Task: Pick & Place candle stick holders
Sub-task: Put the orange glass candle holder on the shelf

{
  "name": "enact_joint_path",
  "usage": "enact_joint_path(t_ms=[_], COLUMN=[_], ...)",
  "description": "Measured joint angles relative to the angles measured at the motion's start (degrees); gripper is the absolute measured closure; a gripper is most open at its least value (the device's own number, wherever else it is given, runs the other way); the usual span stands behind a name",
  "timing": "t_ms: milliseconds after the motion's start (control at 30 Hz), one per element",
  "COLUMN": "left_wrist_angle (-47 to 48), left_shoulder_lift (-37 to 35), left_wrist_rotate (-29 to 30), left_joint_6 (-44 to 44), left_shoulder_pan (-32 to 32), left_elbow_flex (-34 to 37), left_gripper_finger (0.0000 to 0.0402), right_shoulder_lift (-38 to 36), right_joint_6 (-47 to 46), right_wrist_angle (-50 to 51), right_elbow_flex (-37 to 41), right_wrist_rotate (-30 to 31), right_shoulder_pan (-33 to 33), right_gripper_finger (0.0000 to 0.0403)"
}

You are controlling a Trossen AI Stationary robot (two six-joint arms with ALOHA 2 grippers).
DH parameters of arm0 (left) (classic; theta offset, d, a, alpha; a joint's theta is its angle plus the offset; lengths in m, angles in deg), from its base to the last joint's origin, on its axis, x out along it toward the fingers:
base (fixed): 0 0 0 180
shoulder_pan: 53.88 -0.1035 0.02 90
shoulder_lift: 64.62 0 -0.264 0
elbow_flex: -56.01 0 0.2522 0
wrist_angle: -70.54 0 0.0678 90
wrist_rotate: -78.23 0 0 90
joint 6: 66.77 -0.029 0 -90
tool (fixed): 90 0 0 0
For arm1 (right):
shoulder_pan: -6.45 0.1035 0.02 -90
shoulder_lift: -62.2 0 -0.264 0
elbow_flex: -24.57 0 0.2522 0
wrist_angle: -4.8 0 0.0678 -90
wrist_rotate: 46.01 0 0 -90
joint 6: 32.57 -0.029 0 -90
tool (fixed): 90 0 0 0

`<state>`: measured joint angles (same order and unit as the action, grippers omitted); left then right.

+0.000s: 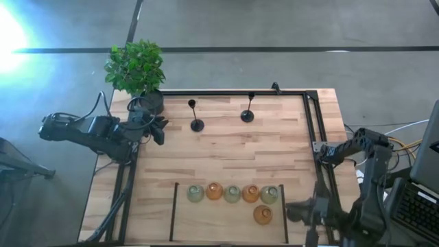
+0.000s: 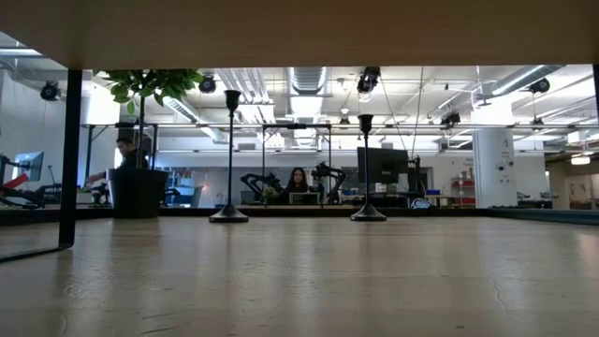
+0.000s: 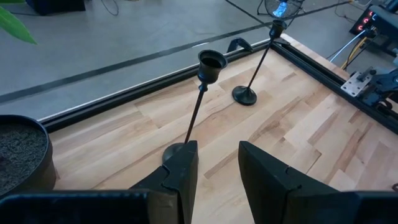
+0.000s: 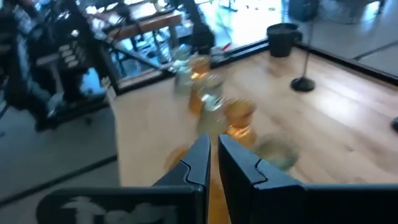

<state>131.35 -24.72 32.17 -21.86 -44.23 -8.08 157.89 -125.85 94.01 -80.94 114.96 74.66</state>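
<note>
Two black thin-stemmed candle stick holders point(image 1: 196, 123) point(image 1: 247, 115) stand upright on their round bases at the table's far side. Several amber and pale glass holders point(image 1: 232, 193) stand in a row near the front edge, with one amber holder point(image 1: 263, 215) in front of the row. My left gripper point(image 3: 217, 155) stands open above the table just left of the nearer black holder point(image 3: 200, 93), nothing between its fingers. My right gripper point(image 4: 213, 146) is shut and empty, raised at the right of the glass holders point(image 4: 239, 118).
A black pot with a leafy plant point(image 1: 136, 66) stands at the far left corner, close to my left gripper. Black rails point(image 1: 233, 92) run along the table's far and right sides. Two short black bars point(image 1: 173, 209) point(image 1: 285, 209) flank the glass row.
</note>
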Motion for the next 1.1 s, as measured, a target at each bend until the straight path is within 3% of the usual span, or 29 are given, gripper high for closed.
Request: enact_joint_path(t_ms=[100, 233, 467, 767, 1100], left_wrist_angle=[0.02, 0.02, 0.04, 0.07, 0.07], left_shoulder_lift=[0.00, -0.01, -0.01, -0.02, 0.00], left_wrist_rotate=[0.07, 0.10, 0.11, 0.07, 0.04], left_joint_6=[0.00, -0.07, -0.09, -0.19, -1.29], left_shoulder_pan=[0.00, 0.02, 0.01, 0.02, 0.00], left_elbow_flex=[0.00, 0.00, 0.00, 0.00, 0.00], left_gripper_finger=[0.0282, 0.0282, 0.0282, 0.0282, 0.0282], right_shoulder_lift=[2.52, 6.31, 10.91, 11.90, 11.90], right_joint_6=[2.46, -2.08, -7.73, -5.33, -5.29], right_wrist_angle=[-3.85, -4.30, -4.27, -4.69, -6.28], right_elbow_flex=[0.12, 0.12, 0.12, 0.12, 0.12], right_wrist_rotate=[-0.26, -0.32, -0.50, -0.43, -4.37], right_shoulder_pan=[0.32, 0.23, 0.22, -3.13, -4.14], right_gripper_finger=[0.0376, 0.0368, 0.0304, 0.0216, 0.0192])
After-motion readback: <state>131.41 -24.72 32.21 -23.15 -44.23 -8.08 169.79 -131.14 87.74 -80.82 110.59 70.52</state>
